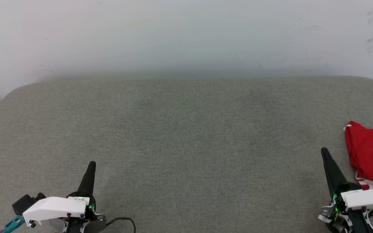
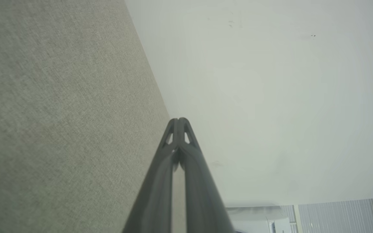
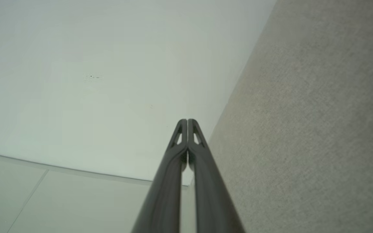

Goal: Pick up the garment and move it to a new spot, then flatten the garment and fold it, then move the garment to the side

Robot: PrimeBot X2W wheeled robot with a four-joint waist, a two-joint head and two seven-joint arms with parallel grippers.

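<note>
Jaws on both arms are closed with nothing between them. In the left wrist view the left jaws' two long dark fingers (image 2: 160, 181) meet at their tips. The right wrist view shows the same for the right jaws' fingers (image 3: 170, 181). From the head camera, the left jaws' fingers (image 1: 87, 181) rise as a single dark spike from the lower left, above a white moulded wrist housing (image 1: 55, 207). A teal connector (image 1: 11, 223) sits at that housing's outer end and a thin black cable (image 1: 121, 221) loops beside it. The right jaws' fingers (image 1: 332, 170) stand at the lower right, leaning slightly toward the left, with small green lights glowing at their base. The red jersey-style garment (image 1: 369, 152) lies bunched on the far right of the grey-green fabric-covered counter (image 1: 186, 136), just beside the right jaws and not held by them. The picture's right edge cuts it off. A strip of white-and-red striped trim (image 1: 364, 183) peeks out along its near edge, and any lettering is out of sight. The counter has rounded far corners and backs onto a plain white wall (image 1: 186, 35) marked with a few faint scuffs at the upper right. Both wrist cameras are rolled sideways, so counter and wall meet along a slanted line.
</note>
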